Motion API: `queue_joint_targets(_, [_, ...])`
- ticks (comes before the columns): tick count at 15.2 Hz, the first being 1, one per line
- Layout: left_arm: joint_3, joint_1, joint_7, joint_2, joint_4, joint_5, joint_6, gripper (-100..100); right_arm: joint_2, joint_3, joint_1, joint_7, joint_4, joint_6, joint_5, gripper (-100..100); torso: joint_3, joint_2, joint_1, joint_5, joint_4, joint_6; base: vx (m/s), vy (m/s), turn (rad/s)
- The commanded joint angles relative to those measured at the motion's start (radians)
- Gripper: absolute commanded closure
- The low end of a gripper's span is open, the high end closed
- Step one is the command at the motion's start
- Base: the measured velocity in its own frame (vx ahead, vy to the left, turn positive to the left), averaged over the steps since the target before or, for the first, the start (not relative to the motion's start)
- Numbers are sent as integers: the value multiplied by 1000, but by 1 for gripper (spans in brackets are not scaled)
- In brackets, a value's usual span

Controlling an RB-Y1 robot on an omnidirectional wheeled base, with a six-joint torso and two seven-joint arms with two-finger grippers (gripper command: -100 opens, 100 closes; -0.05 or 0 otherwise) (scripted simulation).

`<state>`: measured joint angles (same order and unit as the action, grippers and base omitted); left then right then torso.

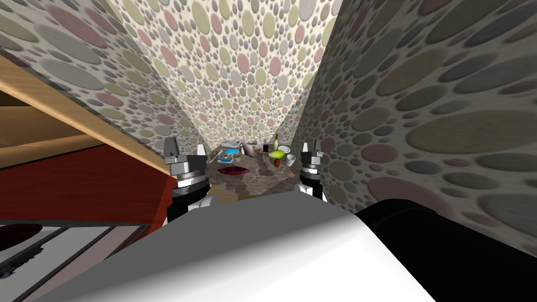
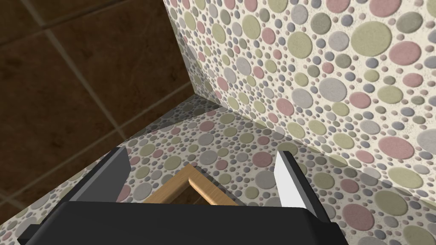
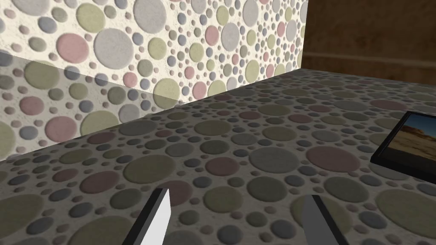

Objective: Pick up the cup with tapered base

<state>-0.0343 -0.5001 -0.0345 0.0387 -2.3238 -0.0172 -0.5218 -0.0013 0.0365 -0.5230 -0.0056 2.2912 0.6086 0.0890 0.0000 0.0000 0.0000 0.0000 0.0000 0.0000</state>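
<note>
Several small things stand on a dark mottled table (image 1: pixel 251 175) ahead of me. At its right edge is a white cup (image 1: pixel 290 160) that narrows toward its base. A second, smaller cup (image 1: pixel 237 156) stands toward the left. My right gripper (image 1: pixel 310 147) is raised just right of the white cup and nearer to me, open with nothing between its fingers (image 3: pixel 159 215). My left gripper (image 1: pixel 184 150) is raised off the table's left side, also open and empty, with its fingers (image 2: pixel 288 180) wide apart.
Also on the table are a green fruit (image 1: pixel 276 154), a brown-red one (image 1: pixel 277 163), a bottle (image 1: pixel 276 140), a bowl (image 1: pixel 252 149), a blue-covered book (image 1: pixel 227 154) and a magenta cloth (image 1: pixel 233 170). Dotted walls close in behind and at the right. A wooden counter (image 1: pixel 78 118) runs along the left.
</note>
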Motion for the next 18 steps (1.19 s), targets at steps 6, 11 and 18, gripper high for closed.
queue_joint_targets(6, [0, 0, 0, 0, 0, 0, 0, 0, -141, 1, 5, 5, -55, 6, -16, -100, 0, 1, 1, 0, 0, 0, -7, 19, 32])
queue_joint_targets(11, [0, 0, 0, 0, 0, 0, 0, 0, -238, 2, 9, 9, -100, 10, -31, -100, 0, 1, 2, 0, 0, 0, -10, 28, 48])
queue_joint_targets(18, [0, 0, 0, 0, 0, 0, 0, 0, -390, 4, 16, 18, -185, 19, -59, -100, 0, 1, 2, 0, 0, 0, -11, 31, 50])
